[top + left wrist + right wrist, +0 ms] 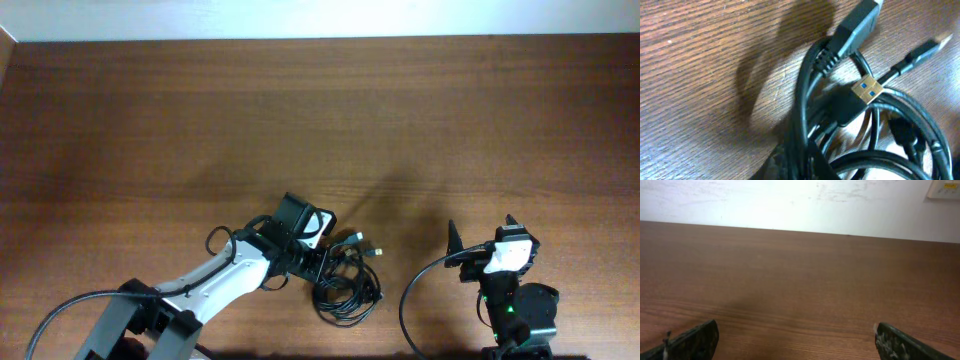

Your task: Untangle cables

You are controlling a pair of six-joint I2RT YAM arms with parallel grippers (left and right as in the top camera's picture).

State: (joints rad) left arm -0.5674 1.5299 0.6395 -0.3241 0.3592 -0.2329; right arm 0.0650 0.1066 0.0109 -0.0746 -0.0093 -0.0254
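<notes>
The cables (pixel 350 288) are thin black cords in one tangled bundle on the wooden table at front centre, with a silvery plug (pixel 376 252) sticking out to the right. In the left wrist view the cords (pixel 807 100) fill the right half, with a gold-tipped USB plug (pixel 867 90) in the middle. My left gripper (pixel 322 265) is at the bundle's left edge. Its fingers (pixel 802 167) sit together at the bottom of that view, closed around several cords. My right gripper (pixel 481 232) is open and empty, right of the bundle, and its fingertips (pixel 795 340) frame bare wood.
The brown wooden table (pixel 320 120) ends at a white wall at the back. A thicker black robot cable (pixel 408 300) loops beside the right arm's base. The front table edge lies just below the bundle.
</notes>
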